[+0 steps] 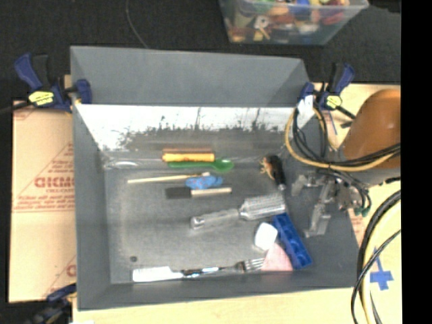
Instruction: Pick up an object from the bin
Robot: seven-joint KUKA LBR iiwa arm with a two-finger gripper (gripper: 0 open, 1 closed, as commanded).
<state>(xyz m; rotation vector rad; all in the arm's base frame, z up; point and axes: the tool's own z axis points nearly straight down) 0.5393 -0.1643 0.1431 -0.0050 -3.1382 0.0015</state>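
Observation:
My gripper (317, 220) hangs over the bin's right side, above the sloping right wall. Just to its left a blue toy brick (291, 240) lies slanted on the bin floor. A small white cap-like piece (265, 235) rests against the brick's left side, with a pale pink flat thing (277, 259) beneath them. A clear-handled brush (237, 214) lies further left, its head pointing toward the gripper. A small dark brown thing (273, 167) sits by the back right corner.
In the middle lie a black-tipped brush with a wooden handle (199, 193), a blue lump (204, 181) and a thin wooden stick (162, 178). An orange-yellow marker (189, 158) and a green spoon (223, 165) lie near the back. A fork with a white handle (196, 272) runs along the front wall.

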